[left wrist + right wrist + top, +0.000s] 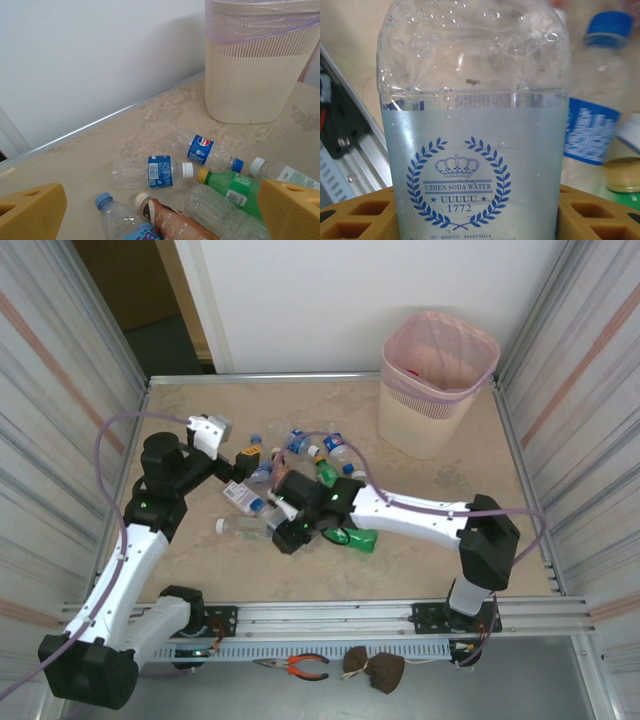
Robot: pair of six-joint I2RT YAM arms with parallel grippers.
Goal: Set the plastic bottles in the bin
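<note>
The left end effector is open wide above bottles on the desk near the bin. The right end effector holds a clear soda bottle.

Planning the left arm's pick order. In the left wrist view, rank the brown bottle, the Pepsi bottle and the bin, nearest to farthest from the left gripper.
1. Brown bottle: bottom centre, lying low between the two fingers.
2. Pepsi bottle: mid-frame, right of centre, lying on the table.
3. Bin: top right, standing near the back wall.
</note>
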